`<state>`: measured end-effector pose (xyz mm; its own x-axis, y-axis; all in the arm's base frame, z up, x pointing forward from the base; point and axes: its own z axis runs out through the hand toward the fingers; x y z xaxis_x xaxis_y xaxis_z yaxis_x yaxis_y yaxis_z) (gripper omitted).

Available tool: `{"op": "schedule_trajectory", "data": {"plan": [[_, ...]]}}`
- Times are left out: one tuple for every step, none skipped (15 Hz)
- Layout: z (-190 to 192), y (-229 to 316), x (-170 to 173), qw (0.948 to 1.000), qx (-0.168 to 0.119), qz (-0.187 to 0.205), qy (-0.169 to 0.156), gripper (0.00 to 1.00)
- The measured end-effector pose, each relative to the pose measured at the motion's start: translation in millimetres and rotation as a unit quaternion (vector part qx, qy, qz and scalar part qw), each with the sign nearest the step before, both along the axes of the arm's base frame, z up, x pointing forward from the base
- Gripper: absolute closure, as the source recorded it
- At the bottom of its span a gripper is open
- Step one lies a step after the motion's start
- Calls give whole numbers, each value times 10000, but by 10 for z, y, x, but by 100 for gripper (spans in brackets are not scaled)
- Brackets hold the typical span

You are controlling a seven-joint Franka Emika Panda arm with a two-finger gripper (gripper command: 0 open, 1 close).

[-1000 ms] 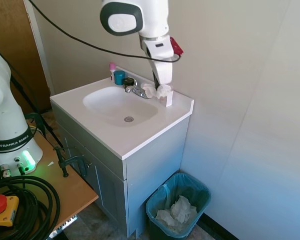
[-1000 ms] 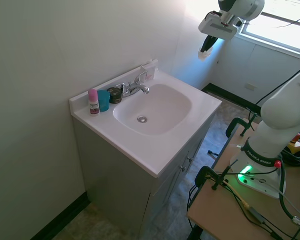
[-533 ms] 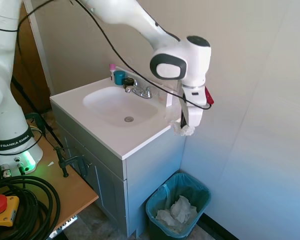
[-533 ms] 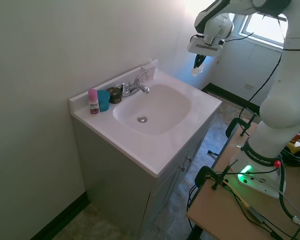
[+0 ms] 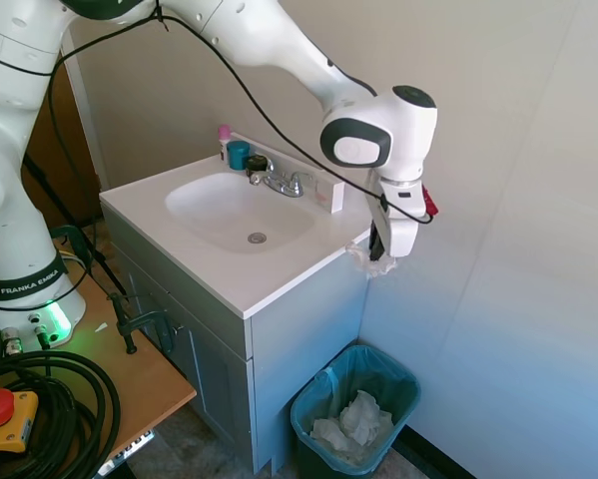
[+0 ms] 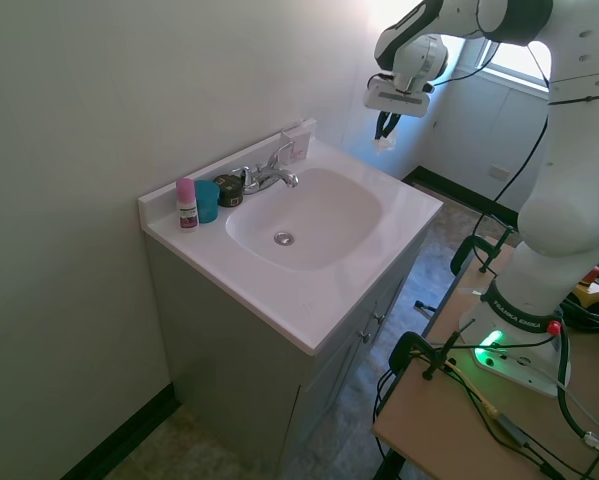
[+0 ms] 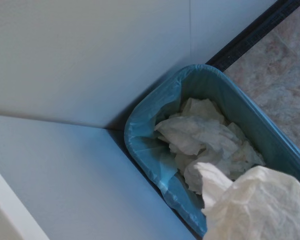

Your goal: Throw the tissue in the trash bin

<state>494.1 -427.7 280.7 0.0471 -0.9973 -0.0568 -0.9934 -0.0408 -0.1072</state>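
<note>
My gripper (image 5: 380, 255) points down just past the right end of the sink counter, shut on the tissue (image 5: 368, 263), a small crumpled white wad hanging under the fingers. In the second exterior view the gripper (image 6: 383, 132) holds the tissue (image 6: 383, 143) beyond the counter's far corner. The tissue (image 7: 262, 207) fills the near corner of the wrist view. The trash bin (image 5: 353, 406), dark with a teal liner, stands on the floor beside the cabinet, well below the gripper. Its teal rim (image 7: 144, 107) shows in the wrist view.
A heap of white crumpled paper (image 5: 350, 423) lies inside the bin, and this paper heap (image 7: 202, 137) also shows in the wrist view. The white sink counter (image 5: 279, 274) carries a faucet (image 5: 277, 180), a teal cup (image 5: 239, 154) and a pink-capped bottle (image 5: 224, 140). Walls close in behind and to the right.
The gripper has carried the tissue from over the faucet, off the counter's right end. In the last half second it shifted slightly further out, above the bin.
</note>
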Motion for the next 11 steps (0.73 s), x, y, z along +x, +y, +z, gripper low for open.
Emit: {"op": "schedule_trajectory", "data": {"plan": [[-8,26,15,10000,18,36,24,0],[-16,44,21,10000,36,63,52,0],[-20,56,26,9999,42,80,66,0],[-18,60,30,9999,41,87,66,0],[-3,62,27,9999,37,98,60,0],[47,67,20,9999,23,133,26,0],[146,67,-6,9998,-3,174,-35,0],[281,64,-67,9997,-47,208,-92,0],[451,57,-153,9996,-100,230,-163,0],[632,54,-255,9994,-143,241,-223,0],[790,67,-363,9992,-165,255,-265,0]]}}
